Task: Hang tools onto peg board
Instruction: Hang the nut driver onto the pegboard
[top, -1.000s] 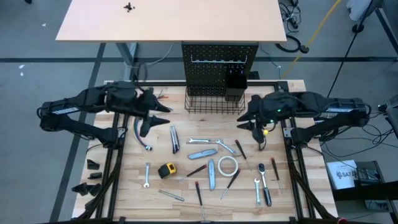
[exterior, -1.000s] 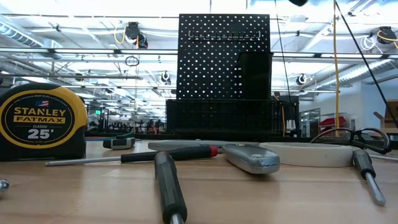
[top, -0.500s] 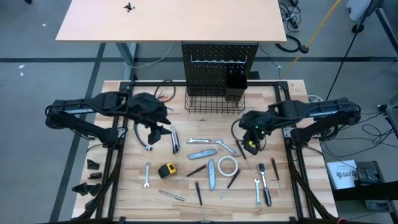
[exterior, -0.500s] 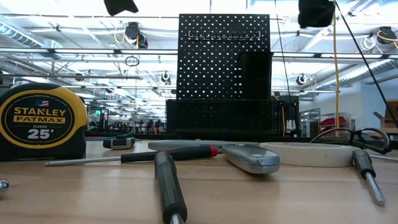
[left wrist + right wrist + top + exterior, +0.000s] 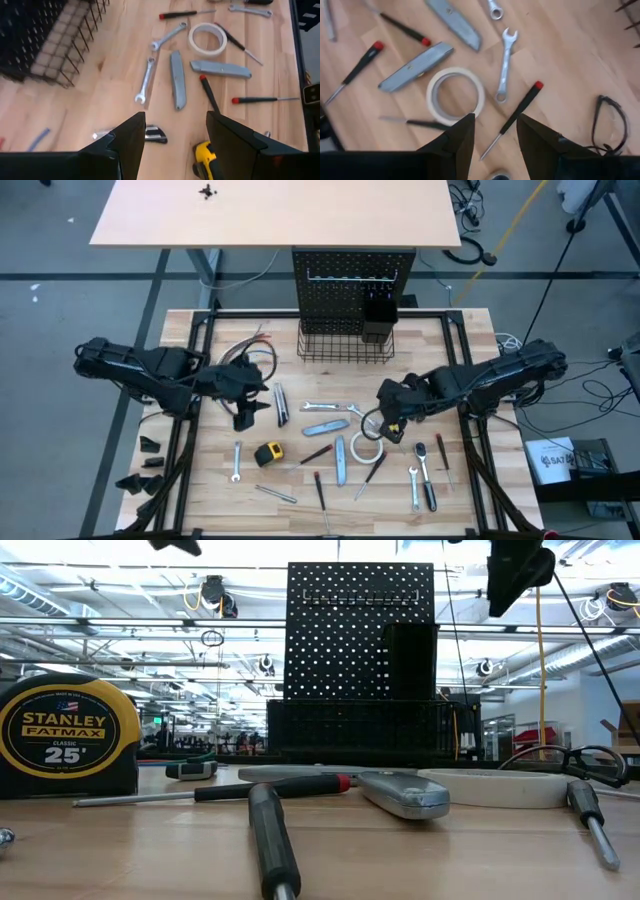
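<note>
At twelve o'clock on the wooden table (image 5: 470,330) stands the black peg board (image 5: 352,280). Left gripper (image 5: 247,413), fingers apart and empty, hangs at nine o'clock. Right gripper (image 5: 392,428), fingers apart and empty, hangs over the white tape roll (image 5: 366,447) at four o'clock.

the peg board (image 5: 353,280) stands at the back edge of the table (image 5: 470,340), with its wire basket (image 5: 343,346) in front of it. the tools lie spread in front of the basket. the tape roll (image 5: 366,447) is near the middle, and the tape measure (image 5: 268,453) lies well to its left. the left gripper (image 5: 247,409) is over the left side, and the right gripper (image 5: 385,423) is just beside the tape roll.
</note>
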